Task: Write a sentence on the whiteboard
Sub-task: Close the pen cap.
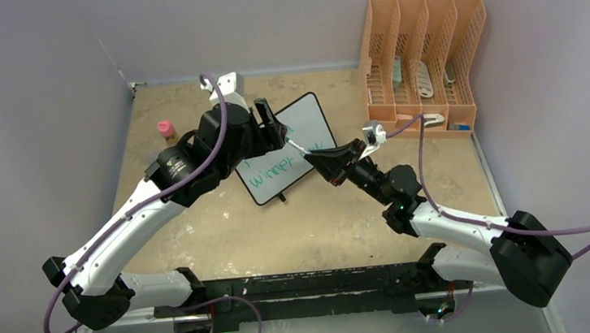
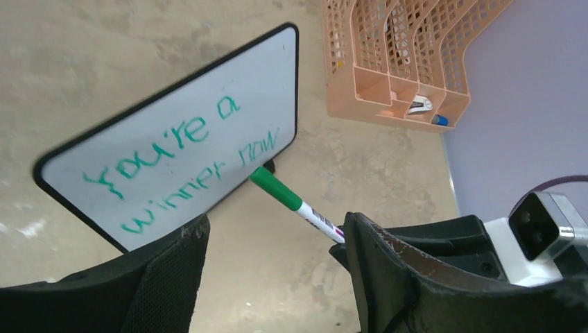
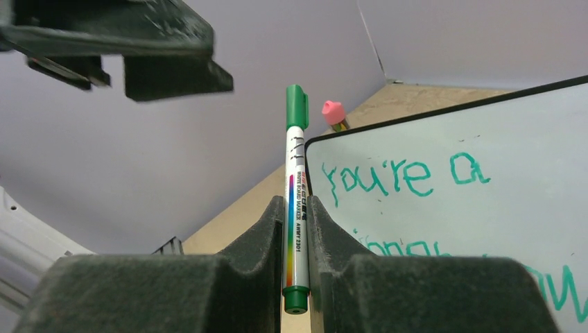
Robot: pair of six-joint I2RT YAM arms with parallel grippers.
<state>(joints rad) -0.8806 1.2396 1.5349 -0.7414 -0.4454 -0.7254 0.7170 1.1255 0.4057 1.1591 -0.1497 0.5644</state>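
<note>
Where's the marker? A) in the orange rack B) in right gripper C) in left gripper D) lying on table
B: the right wrist view shows the right gripper shut on the marker; the left gripper is open.

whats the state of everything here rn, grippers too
whiteboard, written on in green
sentence, two lines, reads "you're a winner now"
marker, capped, clamped between the right fingers
right gripper, shut on the marker
left gripper, open, empty
file rack, upright, a few small items inside
bottle, upright, pink cap on
</note>
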